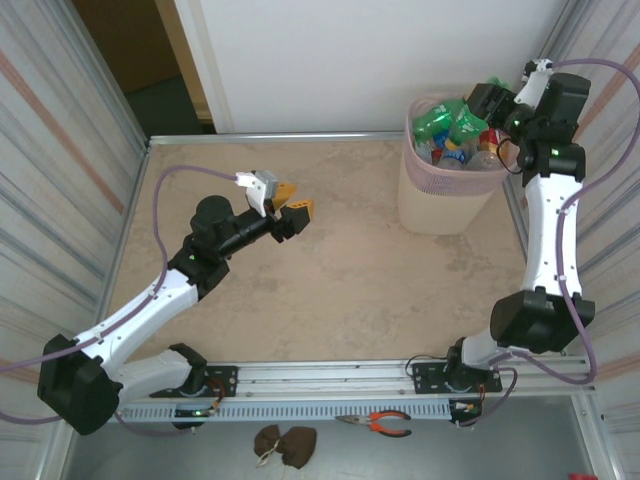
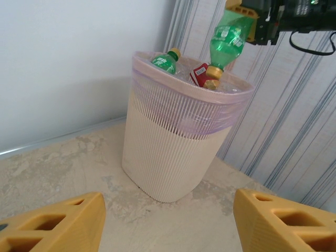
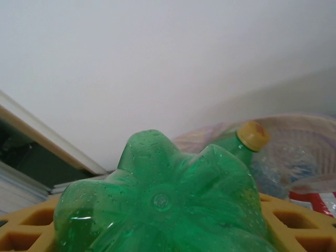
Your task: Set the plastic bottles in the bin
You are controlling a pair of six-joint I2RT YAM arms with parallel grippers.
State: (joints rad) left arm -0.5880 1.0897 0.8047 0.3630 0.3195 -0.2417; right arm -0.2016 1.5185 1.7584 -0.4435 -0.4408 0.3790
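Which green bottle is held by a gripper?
The green bottle hanging cap-down over the bin, in the right gripper; the other green bottle lies inside the bin.

Top camera: high above and behind the arm bases, looking down on the whole table (image 1: pixel 330 290), with the bin (image 1: pixel 440 205) far off at the back right corner. Left wrist camera: high over the table, facing across it toward the bin (image 2: pixel 168 157) at middle distance, with the yellow tips of the left gripper (image 2: pixel 168 226) at the bottom corners. Right wrist camera: very close against the base of a green bottle (image 3: pixel 157 210), facing the white wall. All three views share bin and bottle.
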